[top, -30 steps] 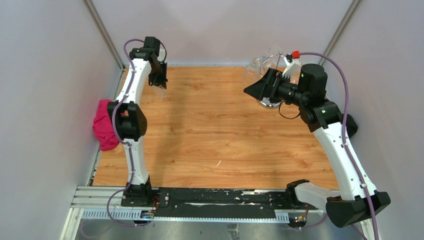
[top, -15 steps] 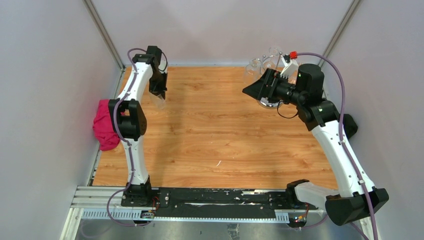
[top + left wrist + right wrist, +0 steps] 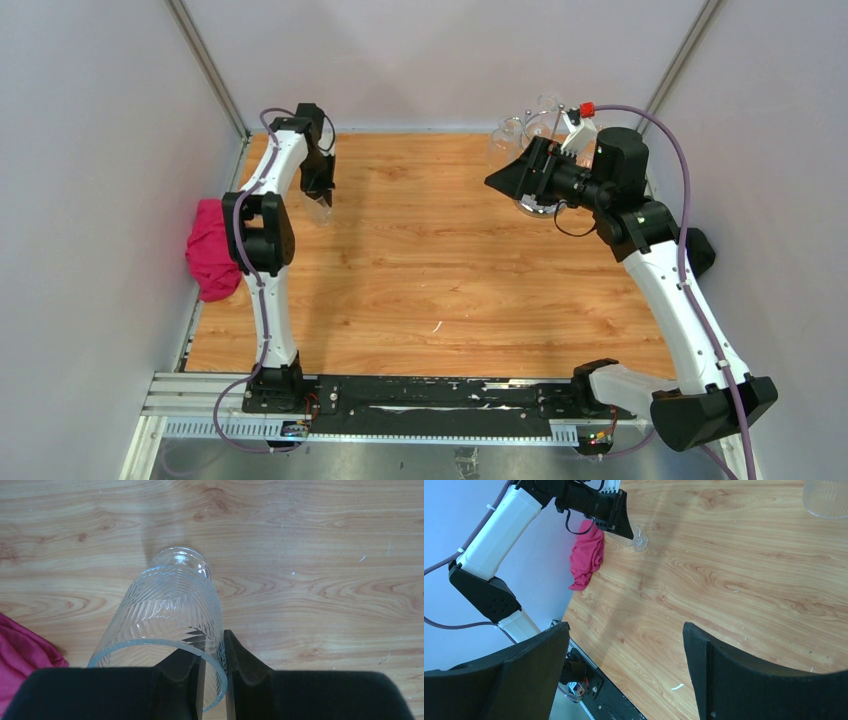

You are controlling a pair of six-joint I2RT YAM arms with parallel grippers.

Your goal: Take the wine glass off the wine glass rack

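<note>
wine glass (image 3: 165, 610) is off the wine glass rack (image 3: 535, 209), pinched by its rim in the nearly closed left gripper (image 3: 212, 645) at the far left of the wood-grain table (image 3: 430, 260), pink cloth (image 3: 208, 250) against the pale wall (image 3: 440, 60), right gripper (image 3: 624, 630) gaping wide and empty beside the rack.

Clear wine glass (image 3: 165, 605) is showing etched chevron ribbing; the cloth (image 3: 208, 255) is glowing magenta; the table (image 3: 440, 260) is running honey-brown woodgrain.

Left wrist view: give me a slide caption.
Left claw shut on the rim of a ribbed wine glass, wooden table beneath, pink cloth at left.
</note>
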